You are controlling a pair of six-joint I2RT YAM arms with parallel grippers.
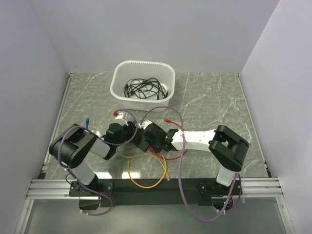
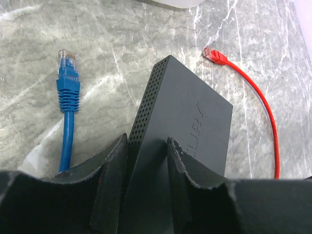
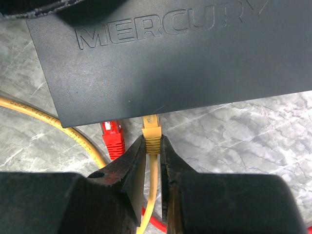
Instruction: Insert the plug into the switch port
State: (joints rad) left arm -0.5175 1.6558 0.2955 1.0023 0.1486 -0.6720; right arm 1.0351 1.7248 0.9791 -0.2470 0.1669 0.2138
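Observation:
The switch [image 3: 170, 53] is a matte-black box; it fills the top of the right wrist view. My left gripper [image 2: 147, 146] is shut on one end of the switch [image 2: 185, 112], a finger on each face. My right gripper [image 3: 153, 144] is shut on the yellow plug [image 3: 152, 132], whose tip meets the switch's near edge. That edge hides the tip and the ports. In the top view both grippers, left [image 1: 130, 130] and right [image 1: 148, 136], meet mid-table with the switch hidden between them.
A red plug [image 3: 113, 139] lies just left of the yellow one, beside the yellow cable [image 3: 48, 119]. A blue plug [image 2: 68, 78] and another red plug [image 2: 214, 54] lie beyond the switch. A white tub [image 1: 143, 62] with black cables [image 1: 144, 88] stands at the back.

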